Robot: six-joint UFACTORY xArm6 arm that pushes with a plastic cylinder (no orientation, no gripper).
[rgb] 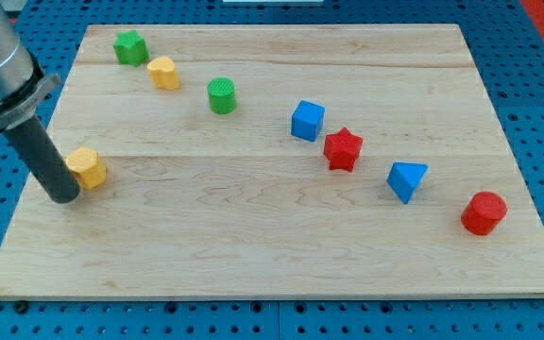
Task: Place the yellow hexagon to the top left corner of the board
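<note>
The yellow hexagon (88, 167) lies near the board's left edge, about halfway down. My tip (65, 196) rests on the board just left of and below it, touching or nearly touching its lower left side. The dark rod rises up and left from there to the grey arm at the view's top left. A green star (130, 46) sits near the board's top left corner, with a second yellow block (163, 72) of rounded shape just right of and below it.
A green cylinder (222, 95) stands at upper centre. A blue cube (307, 121), a red star (343, 148), a blue triangular block (406, 180) and a red cylinder (484, 212) run diagonally down to the right. The wooden board (272, 255) lies on a blue pegboard.
</note>
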